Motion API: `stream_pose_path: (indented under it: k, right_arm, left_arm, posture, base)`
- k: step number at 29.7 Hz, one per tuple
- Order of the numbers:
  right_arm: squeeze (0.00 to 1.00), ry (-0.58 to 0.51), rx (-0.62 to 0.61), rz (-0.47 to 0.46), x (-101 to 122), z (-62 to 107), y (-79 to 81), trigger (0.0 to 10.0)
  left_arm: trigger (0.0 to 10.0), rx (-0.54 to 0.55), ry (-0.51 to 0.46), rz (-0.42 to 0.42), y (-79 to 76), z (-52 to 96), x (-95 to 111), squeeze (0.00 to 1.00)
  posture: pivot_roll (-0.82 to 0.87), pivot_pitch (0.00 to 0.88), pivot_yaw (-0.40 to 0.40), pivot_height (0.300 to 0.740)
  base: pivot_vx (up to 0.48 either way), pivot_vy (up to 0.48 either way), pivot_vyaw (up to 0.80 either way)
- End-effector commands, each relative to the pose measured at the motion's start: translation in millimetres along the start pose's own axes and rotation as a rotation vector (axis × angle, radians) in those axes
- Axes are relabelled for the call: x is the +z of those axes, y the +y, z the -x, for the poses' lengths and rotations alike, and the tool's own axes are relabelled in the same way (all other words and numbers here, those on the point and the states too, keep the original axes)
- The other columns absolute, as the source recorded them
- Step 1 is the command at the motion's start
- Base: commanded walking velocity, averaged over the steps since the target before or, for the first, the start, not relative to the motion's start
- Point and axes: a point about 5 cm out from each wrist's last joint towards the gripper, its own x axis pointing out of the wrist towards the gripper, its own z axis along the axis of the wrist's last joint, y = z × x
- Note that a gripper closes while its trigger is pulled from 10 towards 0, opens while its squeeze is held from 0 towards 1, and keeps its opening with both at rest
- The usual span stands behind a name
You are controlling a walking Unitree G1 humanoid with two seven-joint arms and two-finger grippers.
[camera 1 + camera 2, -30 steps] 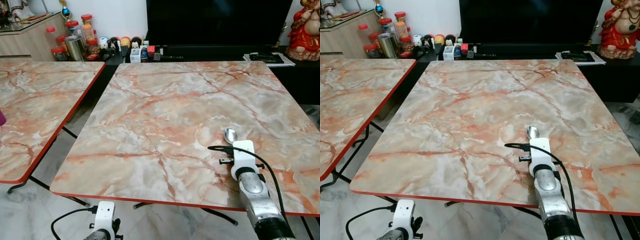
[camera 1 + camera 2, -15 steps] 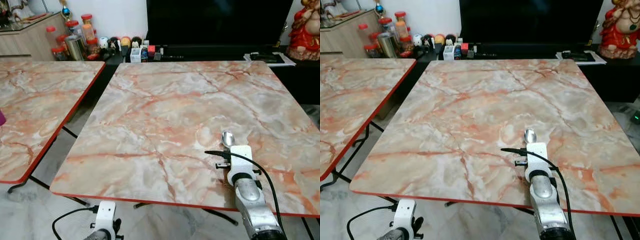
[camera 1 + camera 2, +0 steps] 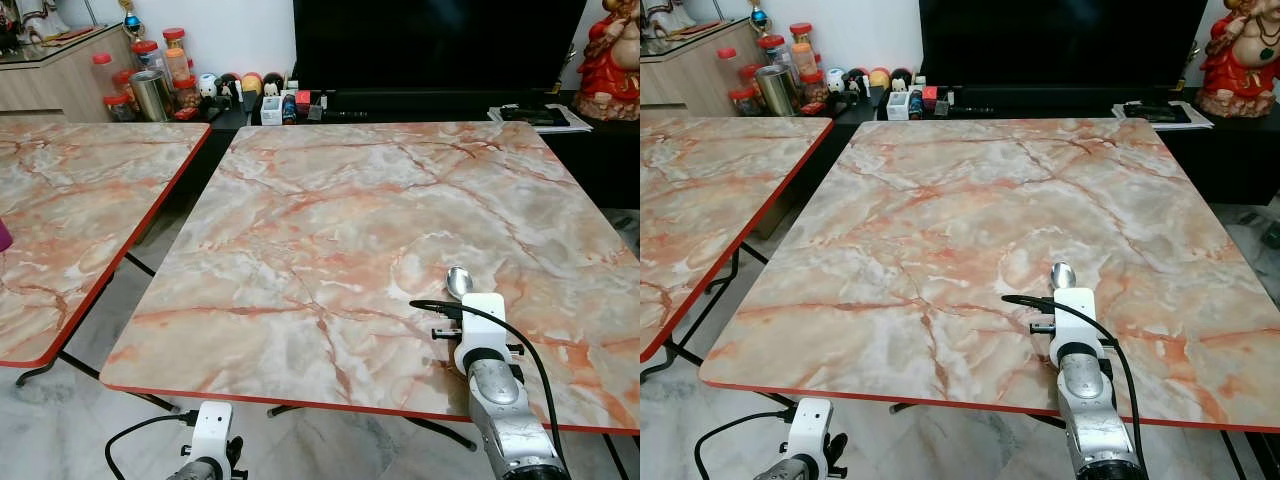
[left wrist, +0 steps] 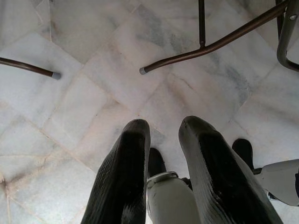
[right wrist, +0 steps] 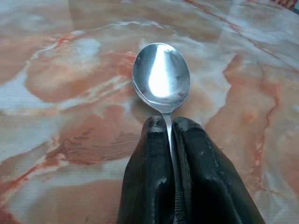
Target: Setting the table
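Your right gripper (image 5: 170,128), clamped on the spoon (image 5: 161,77), has drawn back toward the table's (image 3: 300,200) near edge, right of the middle, so placement looks close.

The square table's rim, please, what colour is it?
Red: the marble-patterned square table's rim shows best in the left eye view, along the near edge.
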Motion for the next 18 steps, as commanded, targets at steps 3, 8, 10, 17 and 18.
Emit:
stream_pose_path:
  k: [3, 8, 10, 17, 18]
  right_arm:
    - [0.0, -0.003, -0.01, -0.007, 3.5, 0.1, -1.3, 10.0]
    - [0.0, -0.01, -0.011, -0.01, 5.5, -2.0, -1.8, 10.0]
    - [0.0, -0.012, -0.01, -0.01, 6.0, -2.2, -1.7, 10.0]
    - [1.0, -0.019, 0.009, -0.01, 8.3, -3.7, 1.1, 10.0]
    - [1.0, -0.02, 0.01, -0.01, 8.6, -3.8, 1.3, 10.0]
  left_arm:
    - [10.0, 0.001, -0.012, -0.011, 1.8, -1.2, 5.2, 0.0]
    - [10.0, -0.001, -0.013, -0.014, 1.6, -1.4, 6.0, 0.0]
    - [10.0, -0.001, -0.014, -0.014, 1.5, -1.5, 6.3, 0.0]
    - [10.0, -0.004, -0.015, -0.016, 1.4, -1.7, 6.9, 0.0]
    - [10.0, -0.004, -0.015, -0.016, 1.5, -1.7, 6.9, 0.0]
  posture:
    - [-0.04, 0.0, 0.064, 0.74]
    - [-0.05, 0.0, 0.067, 0.74]
    - [-0.04, 0.0, 0.068, 0.74]
    - [-0.04, 0.0, 0.07, 0.74]
    - [-0.04, 0.0, 0.07, 0.74]
  base:
    - [0.0, 0.0, 0.0]
    - [0.0, 0.0, 0.0]
    - [0.0, 0.0, 0.0]
    - [0.0, 0.0, 0.0]
    - [0.0, 0.0, 0.0]
